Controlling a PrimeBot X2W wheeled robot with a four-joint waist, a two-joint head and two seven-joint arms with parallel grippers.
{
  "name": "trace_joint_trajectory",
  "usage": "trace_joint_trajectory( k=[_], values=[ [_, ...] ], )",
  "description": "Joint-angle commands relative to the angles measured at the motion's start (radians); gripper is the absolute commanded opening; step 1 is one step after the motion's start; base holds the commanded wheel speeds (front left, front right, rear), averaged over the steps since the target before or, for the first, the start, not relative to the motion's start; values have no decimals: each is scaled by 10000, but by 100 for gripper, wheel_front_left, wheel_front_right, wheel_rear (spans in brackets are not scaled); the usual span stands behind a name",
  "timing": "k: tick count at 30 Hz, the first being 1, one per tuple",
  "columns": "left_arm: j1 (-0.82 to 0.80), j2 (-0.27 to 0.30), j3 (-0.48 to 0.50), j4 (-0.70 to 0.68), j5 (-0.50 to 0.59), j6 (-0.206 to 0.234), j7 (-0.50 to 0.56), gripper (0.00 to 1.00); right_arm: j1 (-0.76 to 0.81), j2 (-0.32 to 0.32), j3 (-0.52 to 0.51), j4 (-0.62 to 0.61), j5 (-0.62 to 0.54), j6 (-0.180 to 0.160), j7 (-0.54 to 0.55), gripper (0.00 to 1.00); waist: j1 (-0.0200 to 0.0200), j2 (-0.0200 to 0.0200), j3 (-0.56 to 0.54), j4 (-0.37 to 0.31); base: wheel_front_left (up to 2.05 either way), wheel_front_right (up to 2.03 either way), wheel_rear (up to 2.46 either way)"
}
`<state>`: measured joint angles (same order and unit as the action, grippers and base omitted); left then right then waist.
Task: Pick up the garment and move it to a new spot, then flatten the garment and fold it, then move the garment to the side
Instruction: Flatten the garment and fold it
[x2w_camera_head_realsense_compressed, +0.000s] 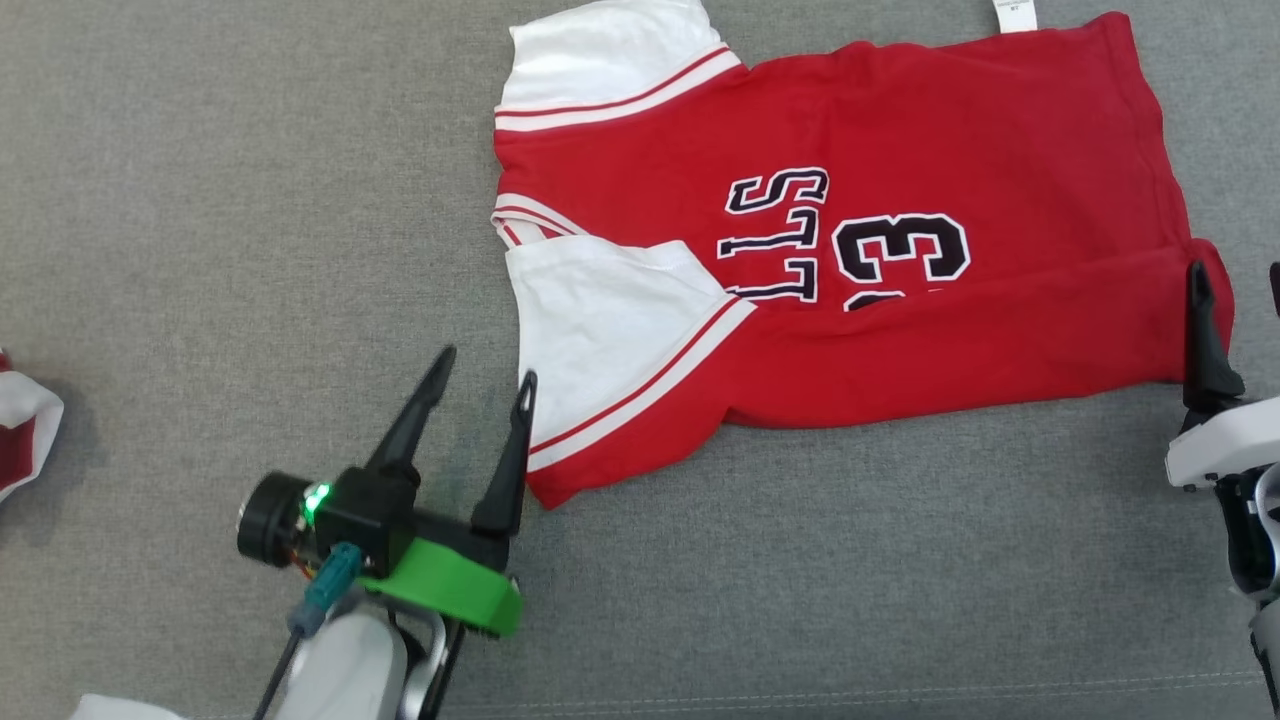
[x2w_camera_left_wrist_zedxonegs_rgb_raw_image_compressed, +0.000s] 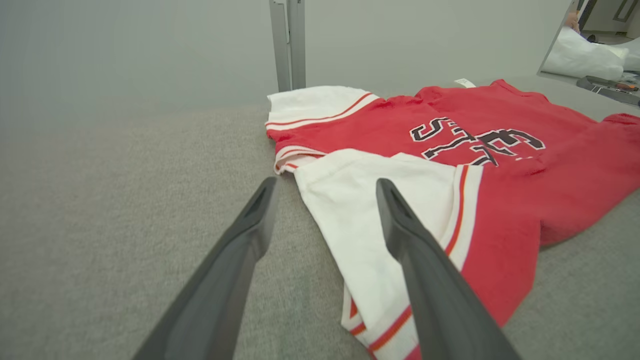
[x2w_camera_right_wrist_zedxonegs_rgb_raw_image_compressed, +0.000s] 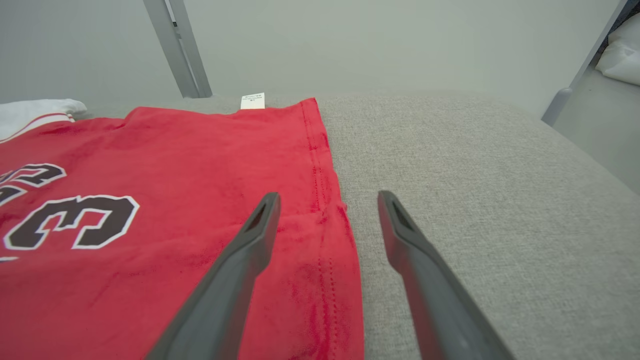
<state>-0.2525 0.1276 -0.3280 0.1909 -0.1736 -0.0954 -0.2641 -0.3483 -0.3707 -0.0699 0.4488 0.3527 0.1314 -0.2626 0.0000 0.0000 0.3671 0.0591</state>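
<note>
Left hand (x2w_camera_head_realsense_compressed: 487, 363): nearest you, fingers spread wide and gripping nothing; one finger overlaps the edge of the white sleeve (x2w_camera_head_realsense_compressed: 610, 320).
Garment (x2w_camera_head_realsense_compressed: 860, 340): red jersey lying flat on the grey fabric surface (x2w_camera_head_realsense_compressed: 250, 200), with its near long side turned up over the print. A first fold looks made.
Right hand (x2w_camera_head_realsense_compressed: 1237, 270): fingers equally wide and empty, straddling the hem (x2w_camera_head_realsense_compressed: 1160, 150).
Why there: with one hand at each end of the near edge, you can likely take both ends together.
Beyond: a second red-and-white cloth (x2w_camera_head_realsense_compressed: 20, 430) at the far left, well apart.
</note>
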Motion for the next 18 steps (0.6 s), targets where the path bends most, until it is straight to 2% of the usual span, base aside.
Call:
trace_joint_trajectory(
  k=[1,4,8,16,17,18],
  values=[
    [474,-91,-26,126,-342,-68,9,100,247,128,-136,-28,49,-13,-29,100,0,0,-244,25,0,0,0],
    [1224,-315,-127,398,-1269,-175,346,100,544,215,-273,-109,40,-13,-28,100,0,0,-441,54,0,0,0],
    [1568,-417,-221,725,-1777,-185,866,100,751,329,-309,-105,127,-13,-28,100,0,0,-564,41,0,0,0],
    [1047,-532,-623,1398,-1905,-109,1597,100,607,372,-247,-34,219,-13,-29,100,0,0,-474,-103,0,0,0],
    [989,-534,-638,1441,-1887,-104,1605,76,593,378,-257,-2,259,-13,-28,100,0,0,-456,-115,0,0,0],
    [903,-525,-622,1492,-1827,-14,1548,42,577,401,-275,66,321,-13,-29,100,0,0,-438,-127,0,0,0]
  ],
)
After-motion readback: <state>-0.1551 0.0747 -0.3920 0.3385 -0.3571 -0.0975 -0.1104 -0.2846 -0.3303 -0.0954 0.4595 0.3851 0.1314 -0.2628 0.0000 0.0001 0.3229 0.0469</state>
